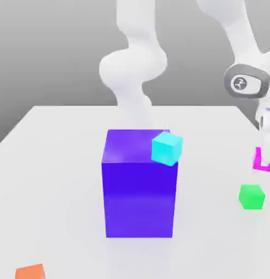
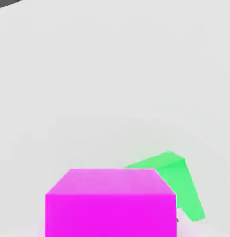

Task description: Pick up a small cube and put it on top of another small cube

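pink cube (image 2: 111, 203) right under my hand camera, raised off worktop (image 1: 61, 163), above and just behind green cube (image 2: 175, 183) | claw grip: can't tell | judged light, rigid, smooth; pinch opposite flat sides, centred

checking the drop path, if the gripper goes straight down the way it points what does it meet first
Probably the green cube: the hand view puts it just past the magenta cube, partly hidden behind it. Depth is unclear, so alignment may be off.
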Robot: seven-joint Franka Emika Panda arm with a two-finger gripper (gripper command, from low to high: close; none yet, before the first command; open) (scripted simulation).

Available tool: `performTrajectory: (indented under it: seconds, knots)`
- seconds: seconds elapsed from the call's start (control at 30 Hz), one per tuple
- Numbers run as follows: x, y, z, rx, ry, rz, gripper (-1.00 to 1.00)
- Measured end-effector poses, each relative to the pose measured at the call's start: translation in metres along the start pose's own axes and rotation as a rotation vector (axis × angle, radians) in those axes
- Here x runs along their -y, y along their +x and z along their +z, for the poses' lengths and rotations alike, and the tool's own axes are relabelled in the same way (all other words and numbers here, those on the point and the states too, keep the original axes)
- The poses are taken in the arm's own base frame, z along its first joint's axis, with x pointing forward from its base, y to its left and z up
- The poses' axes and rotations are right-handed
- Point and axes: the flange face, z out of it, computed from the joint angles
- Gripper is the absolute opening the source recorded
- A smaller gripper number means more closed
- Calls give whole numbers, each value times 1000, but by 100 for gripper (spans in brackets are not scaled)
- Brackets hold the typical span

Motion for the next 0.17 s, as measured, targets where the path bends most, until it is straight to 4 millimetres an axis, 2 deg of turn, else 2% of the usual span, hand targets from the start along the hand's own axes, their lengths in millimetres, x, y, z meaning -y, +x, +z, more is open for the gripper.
performTrajectory:
  seconds: [0.03, 0.07, 0.17]
  knots:
    - [-2, 0, 11, 1, 0, 4, -100]
    - [-3, 0, 20, 1, -1, 6, 100]
    - [-3, 0, 20, 1, -1, 6, 100]
